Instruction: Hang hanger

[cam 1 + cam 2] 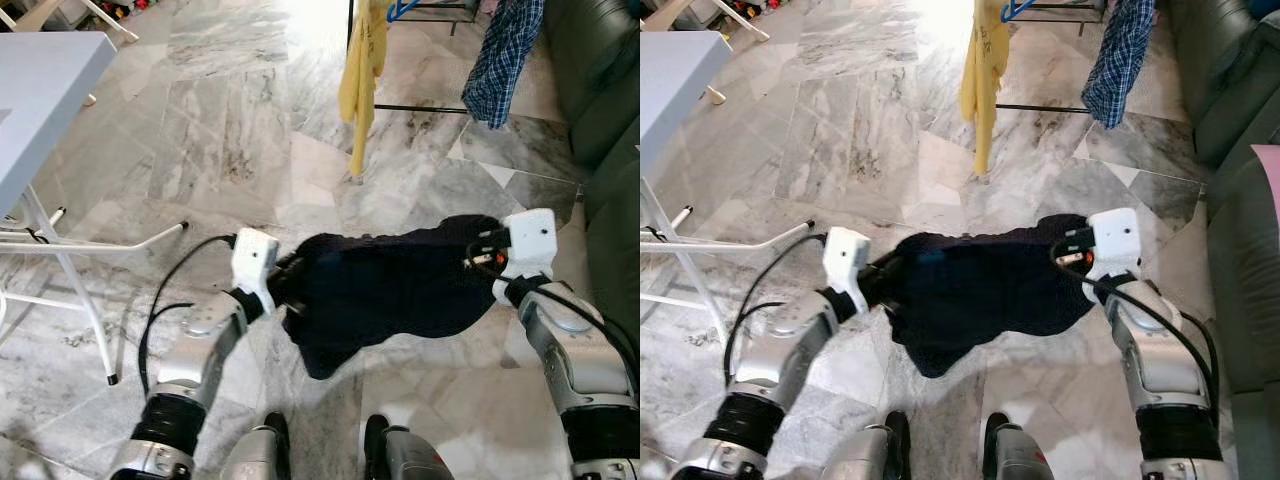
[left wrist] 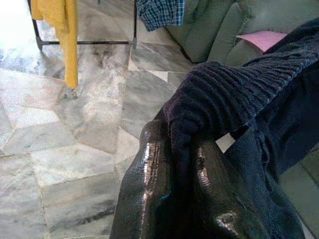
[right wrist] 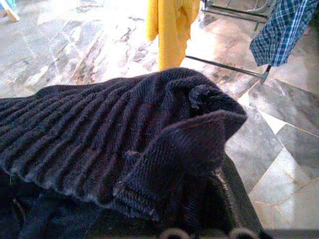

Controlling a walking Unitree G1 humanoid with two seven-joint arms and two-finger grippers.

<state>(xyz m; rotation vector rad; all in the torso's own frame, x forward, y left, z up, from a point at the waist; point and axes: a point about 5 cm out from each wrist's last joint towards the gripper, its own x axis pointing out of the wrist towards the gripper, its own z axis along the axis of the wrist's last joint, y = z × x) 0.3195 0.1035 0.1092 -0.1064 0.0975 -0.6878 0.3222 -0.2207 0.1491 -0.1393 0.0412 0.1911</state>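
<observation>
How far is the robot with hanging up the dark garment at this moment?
Done: the dark ribbed garment is off the floor, stretched between the left gripper and the right gripper, each pinching one edge. In hand: carrying it above the marble floor. Left: reaching the drying rack ahead, where a yellow garment and a checked shirt hang, and hanging it there. A blue hanger can be made out at the rack.

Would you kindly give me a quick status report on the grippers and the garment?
Left gripper and right gripper both shut on dark knit garment, stretched between them above floor. Drying rack ahead, yellow cloth hanging there.
</observation>
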